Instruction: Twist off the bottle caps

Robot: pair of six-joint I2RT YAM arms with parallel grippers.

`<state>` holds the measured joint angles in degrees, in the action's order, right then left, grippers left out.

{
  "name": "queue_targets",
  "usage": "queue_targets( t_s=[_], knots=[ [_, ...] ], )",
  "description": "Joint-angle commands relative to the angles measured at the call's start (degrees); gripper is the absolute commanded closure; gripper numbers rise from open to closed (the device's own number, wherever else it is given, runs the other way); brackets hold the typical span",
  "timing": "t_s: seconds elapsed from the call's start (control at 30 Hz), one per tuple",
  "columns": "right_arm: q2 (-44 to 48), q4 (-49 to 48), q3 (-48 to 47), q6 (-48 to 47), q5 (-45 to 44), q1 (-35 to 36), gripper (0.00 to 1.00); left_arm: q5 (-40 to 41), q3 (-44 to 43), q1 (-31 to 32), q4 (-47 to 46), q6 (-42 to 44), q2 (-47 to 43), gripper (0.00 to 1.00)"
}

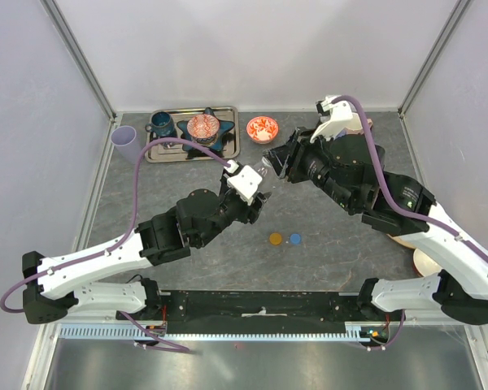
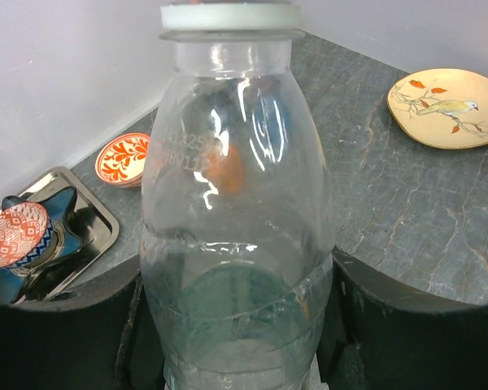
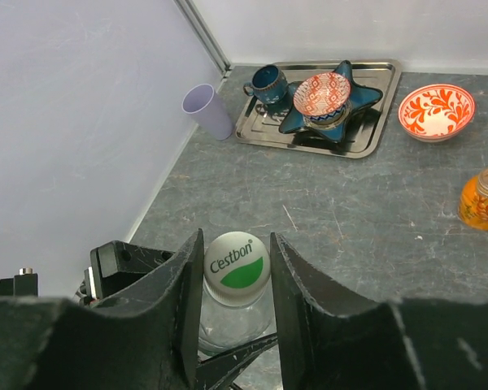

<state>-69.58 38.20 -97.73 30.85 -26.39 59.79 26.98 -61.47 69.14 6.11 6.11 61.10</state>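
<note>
we see the left gripper (image 2: 237, 345) clamped on the lower body of a clear bottle (image 2: 236, 203), one dark finger on either side of it; the bottle is tilted in that grip, lifted near the middle of the table (image 3: 350, 211); its white-and-green cap (image 3: 237, 257) is on the neck; the right gripper (image 3: 236, 244) reaches in from the far right side and has its fingers closed in on that cap, and the pads appear to touch it on both sides, though the contact is hard to judge from the wrist view; in the top view the two wrists meet over the table and the bottle is mostly hidden between them.

an orange cap (image 1: 275, 239) and a blue cap (image 1: 294, 239) lie side by side on the table, nearer the arm bases, apart from both grippers; an orange bottle (image 3: 481, 199) stands alone to the right; at the far left a metal tray (image 3: 374, 122) carries a dark mug (image 3: 268, 81) and a star-shaped dish (image 3: 359, 96) with a patterned bowl (image 3: 323, 93) on it; a lilac cup (image 3: 207, 111) stands just left of the tray, a red-and-white bowl (image 3: 437, 111) just right of it; a plate (image 2: 447, 106) with a painted bird lies well apart on the right.
</note>
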Motion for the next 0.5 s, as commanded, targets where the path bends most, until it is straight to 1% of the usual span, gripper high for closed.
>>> queue_targets(
  t_s=[0.0,0.07,0.1,0.17,0.23,0.33,0.43,0.47],
  knots=[
    [1.1,0.4,1.1,-0.1,0.0,0.1,0.56,1.2,-0.5,0.4,-4.0,1.7,-2.0,0.66],
    [1.3,0.6,1.3,0.2,-0.1,0.1,0.49,1.2,-0.4,0.4,-4.0,1.6,-2.0,0.66],
    [1.3,0.6,1.3,0.1,-0.2,0.1,0.48,1.2,-0.5,0.5,-4.0,1.7,-2.0,0.66],
    [1.5,0.6,1.2,0.2,-0.6,0.1,0.45,1.2,-0.4,0.4,-4.0,1.7,-2.0,0.66],
    [1.5,0.6,1.2,0.1,-0.6,0.1,0.45,1.2,-0.4,0.4,-4.0,1.7,-2.0,0.66],
    [1.6,0.6,1.2,0.1,-0.6,0.1,0.46,1.1,-0.4,0.4,-4.0,1.6,-2.0,0.66],
    [1.5,0.6,1.4,0.0,0.0,0.1,0.51,1.2,-0.3,0.4,-4.0,1.5,-2.0,0.66],
    [1.4,0.5,1.5,0.0,0.5,0.2,0.55,1.2,-0.4,0.5,-4.0,1.4,-2.0,0.66]
  ],
)
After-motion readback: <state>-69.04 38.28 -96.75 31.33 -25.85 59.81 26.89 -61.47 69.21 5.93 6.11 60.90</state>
